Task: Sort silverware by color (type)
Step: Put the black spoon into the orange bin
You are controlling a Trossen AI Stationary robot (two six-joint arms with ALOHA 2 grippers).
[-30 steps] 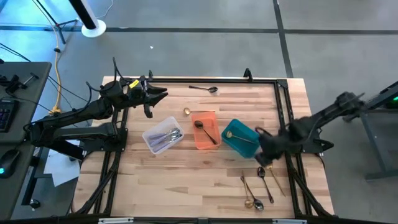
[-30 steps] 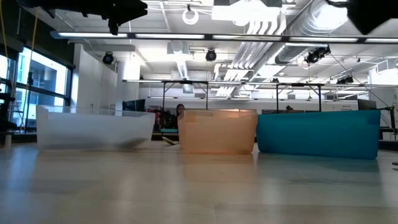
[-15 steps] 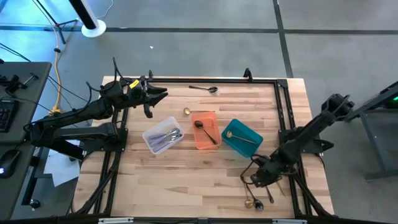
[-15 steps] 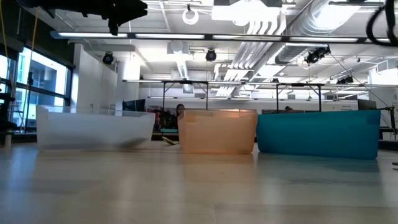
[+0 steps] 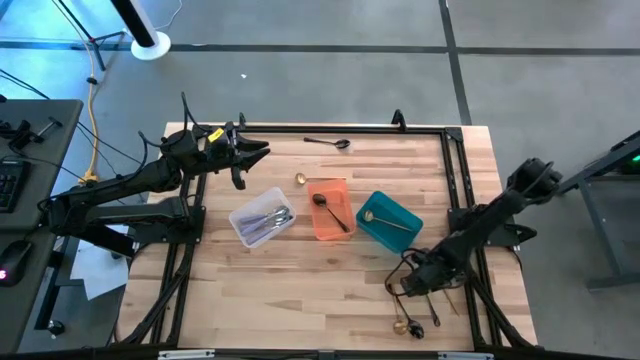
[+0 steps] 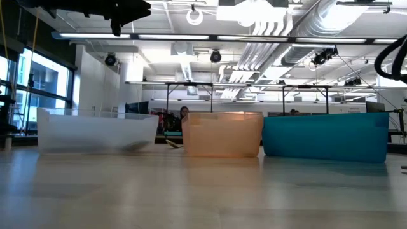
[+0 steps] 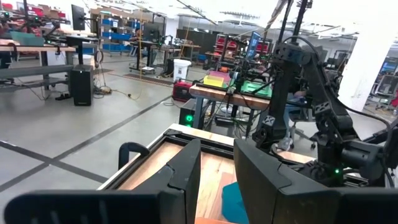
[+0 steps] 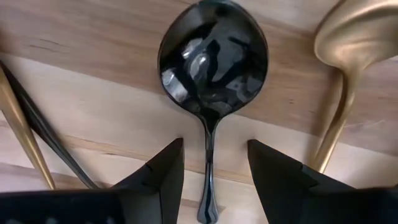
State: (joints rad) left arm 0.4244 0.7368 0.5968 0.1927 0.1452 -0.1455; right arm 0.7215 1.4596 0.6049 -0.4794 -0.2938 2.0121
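Note:
My right gripper point(image 5: 408, 287) is low over a cluster of loose silverware near the table's right near corner, and it is open. In the right wrist view its fingertips point(image 8: 214, 144) stand on either side of a black spoon's handle point(image 8: 208, 168); the bowl point(image 8: 213, 53) lies flat on the wood ahead. A gold spoon point(image 8: 348, 50) lies beside it, and a gold and a black handle point(image 8: 22, 127) lie on the other side. More pieces point(image 5: 408, 325) lie toward the near edge. My left gripper point(image 5: 252, 152) waits open above the far left corner.
A clear bin point(image 5: 262, 222) holds silver pieces, an orange bin point(image 5: 330, 208) a black spoon, a teal bin point(image 5: 390, 222) a gold spoon. A black spoon point(image 5: 330, 143) lies at the far edge and a small gold piece point(image 5: 300, 180) beside the orange bin. Dark rails point(image 5: 455, 190) border the table.
My right gripper has moved from beside the teal bin toward the near edge and down onto the loose silverware cluster, most of it in the first half second, then only a little more. The left arm has kept still.

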